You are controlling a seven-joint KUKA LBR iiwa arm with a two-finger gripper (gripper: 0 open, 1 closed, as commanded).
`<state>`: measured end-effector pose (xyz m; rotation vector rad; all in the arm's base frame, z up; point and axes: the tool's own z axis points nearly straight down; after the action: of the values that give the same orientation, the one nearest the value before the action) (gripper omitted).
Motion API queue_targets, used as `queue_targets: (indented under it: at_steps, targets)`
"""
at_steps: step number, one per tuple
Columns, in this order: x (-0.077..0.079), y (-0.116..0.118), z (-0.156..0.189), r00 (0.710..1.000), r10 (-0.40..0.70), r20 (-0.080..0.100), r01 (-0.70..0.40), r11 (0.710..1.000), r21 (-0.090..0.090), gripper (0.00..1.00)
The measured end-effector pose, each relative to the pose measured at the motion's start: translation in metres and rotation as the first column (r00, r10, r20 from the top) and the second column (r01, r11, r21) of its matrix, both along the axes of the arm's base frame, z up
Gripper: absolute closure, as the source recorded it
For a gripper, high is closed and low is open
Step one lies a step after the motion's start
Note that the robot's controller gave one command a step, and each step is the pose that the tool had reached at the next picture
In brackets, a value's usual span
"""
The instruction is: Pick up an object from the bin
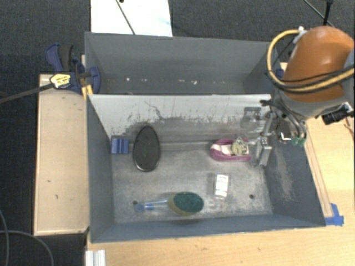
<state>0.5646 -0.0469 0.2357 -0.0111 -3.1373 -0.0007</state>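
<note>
My gripper point(263, 155) hangs at the right side of the bin, its metal fingers pointing down just right of a purple-and-white curved thing point(228, 150) with a pale tan piece on top. The fingers stand beside that thing, not around it, and nothing shows between them. A small clear packet with a white label point(221, 185) lies on the floor below and left of the gripper.
A black oval pad point(146, 148) lies at the left, with a small blue block point(118, 145) against the left wall. A dish brush with a green head and clear blue handle point(176, 203) lies near the front wall. The arm's orange cover looms over the bin's right rim.
</note>
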Motion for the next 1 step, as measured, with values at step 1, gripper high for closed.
queue_targets:
  at_steps: [1]
  targets:
    - [-0.0055, 0.0746, -0.0106, 0.988, 0.157, 0.006, -0.157, 0.988, 0.002, 0.0]
